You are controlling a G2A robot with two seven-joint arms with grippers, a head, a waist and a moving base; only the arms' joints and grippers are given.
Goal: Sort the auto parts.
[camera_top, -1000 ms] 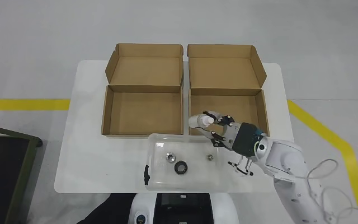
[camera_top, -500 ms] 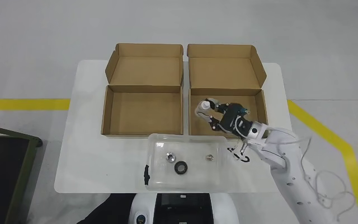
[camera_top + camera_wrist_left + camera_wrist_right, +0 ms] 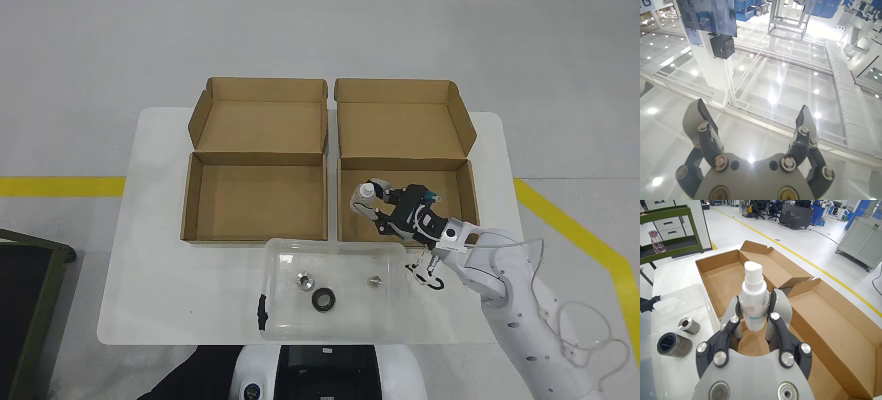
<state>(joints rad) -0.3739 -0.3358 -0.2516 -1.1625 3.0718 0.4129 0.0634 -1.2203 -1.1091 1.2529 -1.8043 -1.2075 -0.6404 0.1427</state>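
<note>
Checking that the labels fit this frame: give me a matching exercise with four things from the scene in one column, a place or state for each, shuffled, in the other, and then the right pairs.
Things
1. spray bottle
2. left end effector
3. dark ring
4. clear tray

Places or states
A. lies in the clear tray
B. open, gripping nothing
C. on the table, on the robot's side of the left cardboard box and the right cardboard box
D. clamped in the right end effector, over the right cardboard box

Pairs: 1-D, 2-B, 3-A, 4-C
</note>
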